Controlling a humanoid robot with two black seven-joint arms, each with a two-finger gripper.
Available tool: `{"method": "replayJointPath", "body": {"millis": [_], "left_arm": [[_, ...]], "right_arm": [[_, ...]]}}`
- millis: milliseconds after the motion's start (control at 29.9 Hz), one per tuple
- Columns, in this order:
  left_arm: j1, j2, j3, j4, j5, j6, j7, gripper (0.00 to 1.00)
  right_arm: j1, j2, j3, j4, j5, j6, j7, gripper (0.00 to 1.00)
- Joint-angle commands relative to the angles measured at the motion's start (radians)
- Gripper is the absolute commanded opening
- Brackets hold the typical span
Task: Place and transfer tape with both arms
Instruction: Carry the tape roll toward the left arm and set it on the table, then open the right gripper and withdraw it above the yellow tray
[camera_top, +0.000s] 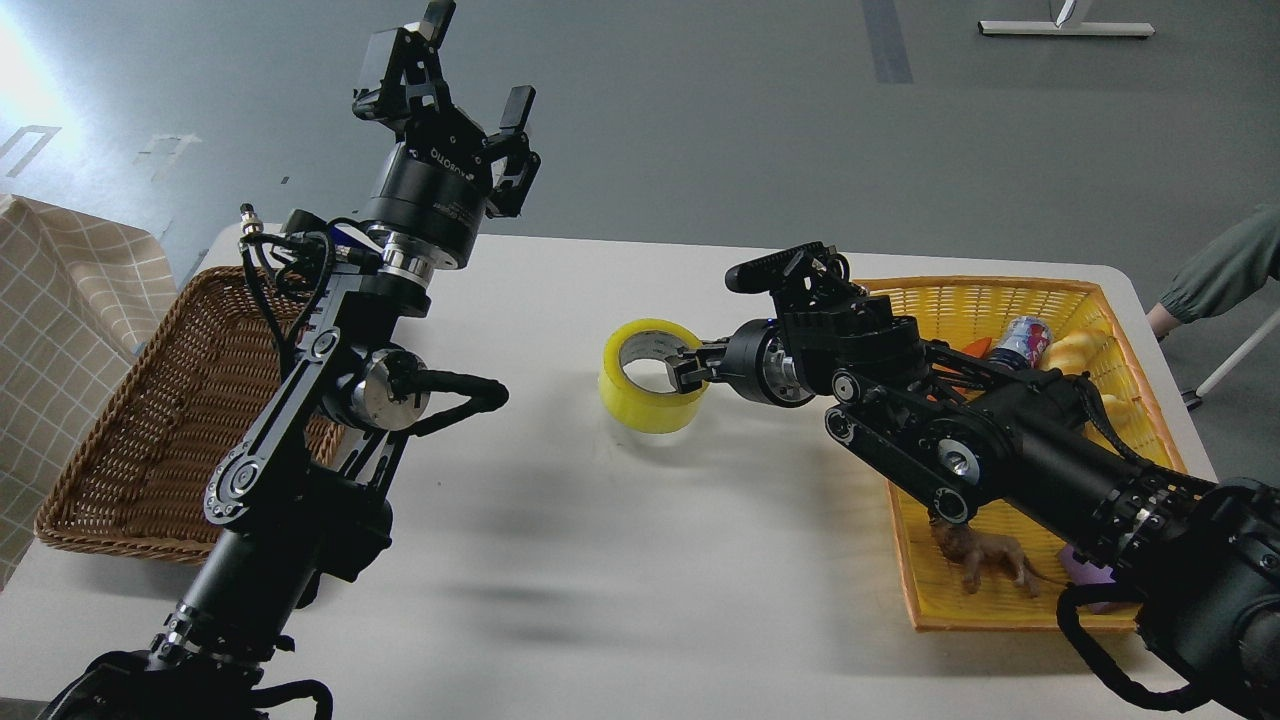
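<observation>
The tape (640, 395), a yellow translucent roll with a grey-white core, is held just above the white table (620, 560) near its middle. My right gripper (688, 368) reaches in from the right and is shut on the roll's right wall, one finger inside the core. My left gripper (465, 85) is raised high at the upper left, fingers spread open and empty, far from the tape.
A brown wicker basket (130, 420) sits at the left, partly behind my left arm. A yellow basket (1000, 600) at the right holds a can (1022, 340), a bread toy (1075, 352), a toy lion (985, 558) and a purple block, mostly hidden by my right arm.
</observation>
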Motion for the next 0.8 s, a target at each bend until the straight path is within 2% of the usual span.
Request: {"method": "replayJointPath", "body": {"millis": [0,33,100,134,167,568,769], "left_arm": [[0.001,0.000,0.000,0.000,0.000,-0.002,0.000,0.99],[0.003,0.000,0.000,0.000,0.000,-0.002,0.000,0.99],[0.003,0.000,0.000,0.000,-0.001,-0.002,0.000,0.99],[0.003,0.000,0.000,0.002,-0.001,-0.003,0.000,0.99],[0.003,0.000,0.000,0.002,0.000,-0.003,0.000,0.99],[0.017,0.000,-0.006,-0.001,-0.001,-0.003,-0.005,0.99],[0.017,0.000,-0.010,-0.004,-0.001,-0.005,0.000,0.99]], "right_arm": [[0.001,0.000,0.011,0.007,0.007,0.000,-0.005,0.19],[0.004,0.000,0.022,0.009,0.010,0.000,-0.005,0.32],[0.009,0.000,0.050,0.009,0.013,0.000,-0.005,0.66],[0.006,0.000,0.072,0.009,0.013,0.000,-0.005,0.90],[0.006,0.000,0.082,0.007,0.013,0.000,-0.005,0.93],[-0.019,0.000,0.200,0.021,0.017,0.000,-0.003,0.98],[-0.012,0.000,0.231,0.104,0.016,-0.155,-0.008,0.99]]}}
